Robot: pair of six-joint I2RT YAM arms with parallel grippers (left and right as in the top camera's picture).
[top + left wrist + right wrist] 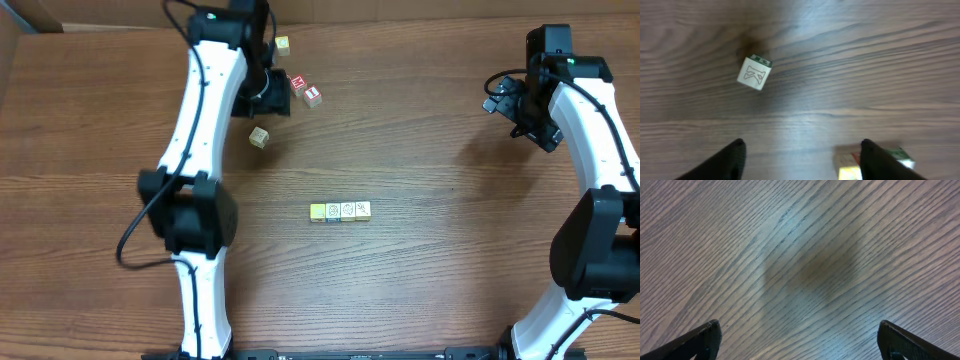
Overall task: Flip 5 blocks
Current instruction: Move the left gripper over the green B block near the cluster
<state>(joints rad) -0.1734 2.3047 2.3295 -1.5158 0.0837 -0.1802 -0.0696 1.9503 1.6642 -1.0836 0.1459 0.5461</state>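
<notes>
5 blocks (340, 211) listed for flipping. 4 stand in a touching row at the middle of the surface (450, 260): 1 yellow, 1 with blue, 2 cream. 1 loose cream block (754, 73), K face up and turned askew to the grain, lies apart, near the left arm's end. Left jaws: apart, nothing between them, above bare wood short of the K block, with 2 red-faced cubes (305, 90) close by. Right jaws: wide, empty, well away at the far right. Handling, as judged: light, rigid, smooth-sided wood, likely to slip or roll if pinched at an edge. Grip flat across 2 opposite side faces; in the row, only the faces not touching a neighbour are free.
</notes>
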